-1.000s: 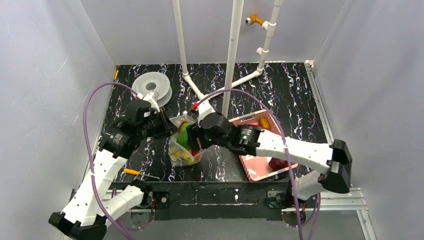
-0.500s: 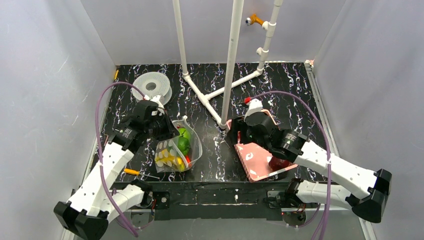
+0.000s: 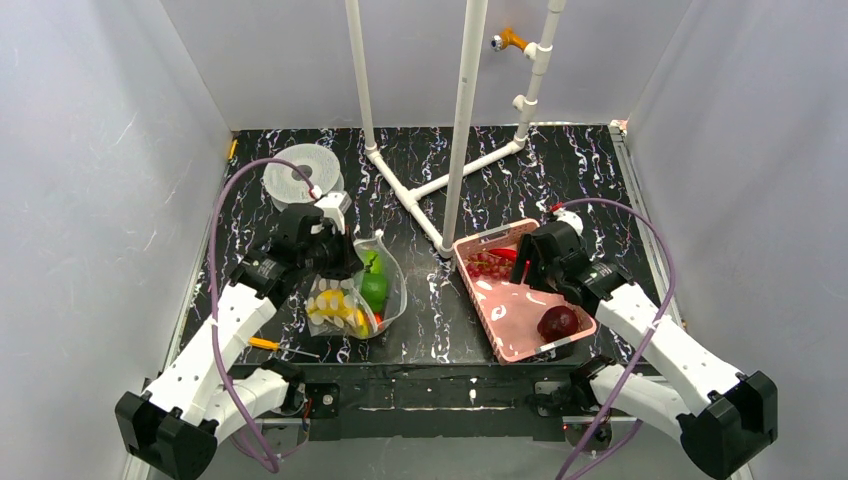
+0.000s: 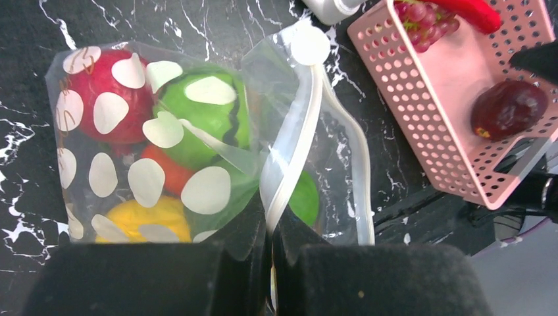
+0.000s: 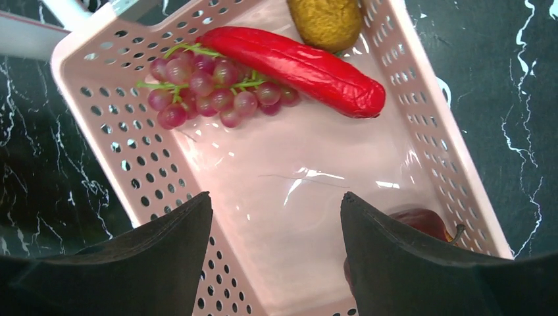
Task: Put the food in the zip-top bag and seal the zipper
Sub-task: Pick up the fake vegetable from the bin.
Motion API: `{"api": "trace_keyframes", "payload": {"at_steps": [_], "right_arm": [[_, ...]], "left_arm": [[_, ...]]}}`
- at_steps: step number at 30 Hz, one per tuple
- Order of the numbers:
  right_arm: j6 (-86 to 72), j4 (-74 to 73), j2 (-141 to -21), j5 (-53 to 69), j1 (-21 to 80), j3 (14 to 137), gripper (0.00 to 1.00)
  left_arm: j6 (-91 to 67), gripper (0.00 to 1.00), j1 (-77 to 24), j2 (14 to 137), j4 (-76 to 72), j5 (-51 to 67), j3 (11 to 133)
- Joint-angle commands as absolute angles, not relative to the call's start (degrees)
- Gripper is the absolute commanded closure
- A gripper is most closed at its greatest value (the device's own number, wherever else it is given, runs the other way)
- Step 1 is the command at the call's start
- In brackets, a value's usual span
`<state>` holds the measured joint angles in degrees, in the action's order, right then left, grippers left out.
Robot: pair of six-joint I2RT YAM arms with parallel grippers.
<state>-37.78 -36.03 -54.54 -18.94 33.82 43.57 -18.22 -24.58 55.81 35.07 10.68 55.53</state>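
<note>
zip-top bag on table left of pink basket, mouth open, food inside | left gripper clamped on zipper edge, should hold mouth wide | right gripper spread, empty, over pink basket | advice: descend on red chilli mid-length, jaws across it, avoid grapes; 4 pieces to move

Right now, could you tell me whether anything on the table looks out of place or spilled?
Nothing is spilled. One stray thing: an orange-handled tool lies loose on the table by its near left edge, close to the bag. The pink basket sits askew to the table's edges.
</note>
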Motion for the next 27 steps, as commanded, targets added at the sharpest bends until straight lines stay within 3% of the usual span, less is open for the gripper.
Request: {"api": "trace_keyframes", "payload": {"at_steps": [1,7,17,27], "right_arm": [[-37.98,-35.84,-56.2,-15.3,30.26,43.98,0.23],[-36.2,-31.79,-60.19,-11.66,26.87,43.4,0.14],[-27.71,-25.85,-73.06,-14.38,25.58,49.68,0.14],[-23.18,-22.66,-73.03,-13.99,24.81,52.03,0.14]], "left_arm": [[-15.96,1.0,-24.62,52.37,27.26,12.66,49.42],[-13.61,1.0,-24.61,52.76,28.92,10.2,49.02],[-13.54,1.0,-24.65,53.08,30.2,10.87,49.38],[-13.54,1.0,-24.61,52.95,30.28,10.09,49.22]]}}
